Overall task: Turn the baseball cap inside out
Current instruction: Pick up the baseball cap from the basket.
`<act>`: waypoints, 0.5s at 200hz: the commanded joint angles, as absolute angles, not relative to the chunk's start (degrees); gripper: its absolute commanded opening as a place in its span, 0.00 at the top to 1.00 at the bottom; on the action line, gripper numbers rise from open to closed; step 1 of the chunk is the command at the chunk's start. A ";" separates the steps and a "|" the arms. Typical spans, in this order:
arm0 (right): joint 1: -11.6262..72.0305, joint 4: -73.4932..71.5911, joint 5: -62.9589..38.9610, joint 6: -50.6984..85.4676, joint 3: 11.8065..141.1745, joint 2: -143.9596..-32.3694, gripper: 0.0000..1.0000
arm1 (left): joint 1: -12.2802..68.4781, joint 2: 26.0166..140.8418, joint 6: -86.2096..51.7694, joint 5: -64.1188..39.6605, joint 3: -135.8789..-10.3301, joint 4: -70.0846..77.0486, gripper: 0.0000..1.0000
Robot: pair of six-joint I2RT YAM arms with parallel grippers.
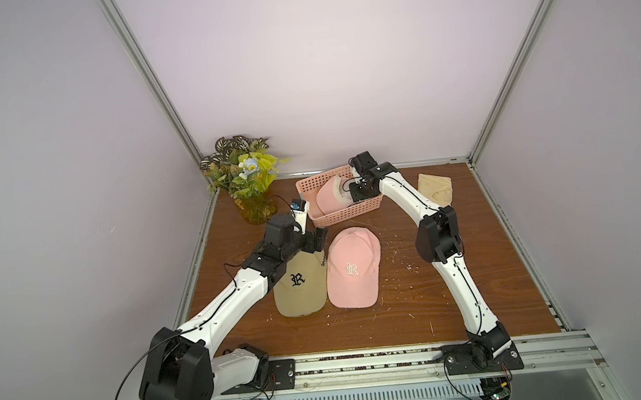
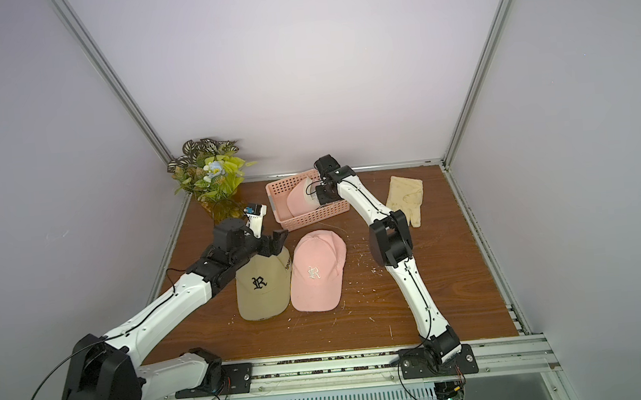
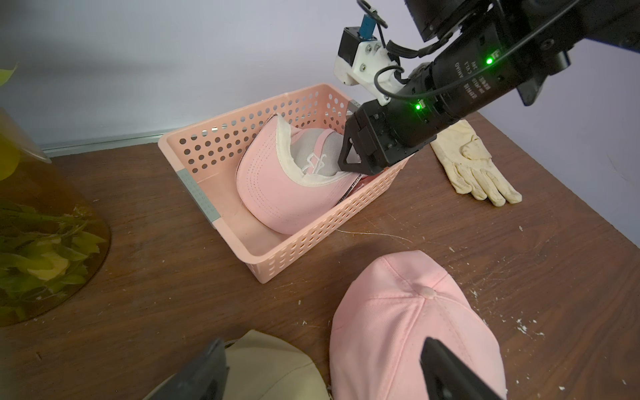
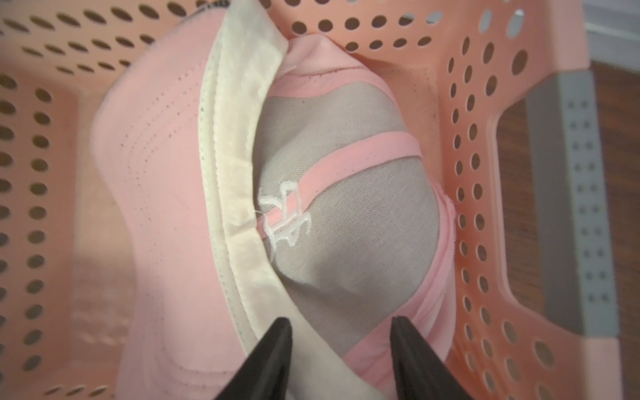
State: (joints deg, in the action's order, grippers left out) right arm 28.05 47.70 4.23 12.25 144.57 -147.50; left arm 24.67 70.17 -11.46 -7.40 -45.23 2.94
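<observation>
A pink baseball cap lies in the pink basket, its grey lining and white sweatband facing outward. My right gripper reaches down into the basket and is half open, closing on the cap. Its fingertips straddle the cap's edge where the sweatband meets the lining. In both top views that cap sits under the right wrist. A second pink cap and a tan cap lie right side out on the table. My left gripper hovers open over the backs of these two, holding nothing.
A cream glove lies at the back right of the wooden table. A vase of artificial flowers stands at the back left, close to the left wrist. Metal frame posts and lilac walls enclose the table.
</observation>
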 commanded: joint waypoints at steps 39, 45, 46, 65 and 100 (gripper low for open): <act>27.95 45.39 8.07 17.68 148.53 -144.63 1.00 | 23.77 70.15 -11.01 -7.59 -46.46 2.43 0.12; 27.95 44.81 8.39 18.20 148.54 -143.94 1.00 | 23.82 69.98 -11.07 -7.68 -46.45 2.38 0.12; 27.95 44.68 8.41 18.28 148.54 -143.82 1.00 | 23.82 69.97 -11.03 -7.66 -46.43 2.37 0.12; 27.89 43.15 9.26 19.35 148.53 -141.70 1.00 | 23.82 69.55 -10.99 -7.68 -46.47 2.35 0.12; 27.86 42.00 7.23 20.05 149.77 -138.48 1.00 | 23.77 69.43 -10.08 -8.28 -46.93 2.42 0.12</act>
State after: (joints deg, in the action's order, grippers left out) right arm 28.05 45.39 7.18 18.31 145.99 -145.49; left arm 24.64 70.15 -11.42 -7.46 -45.25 2.72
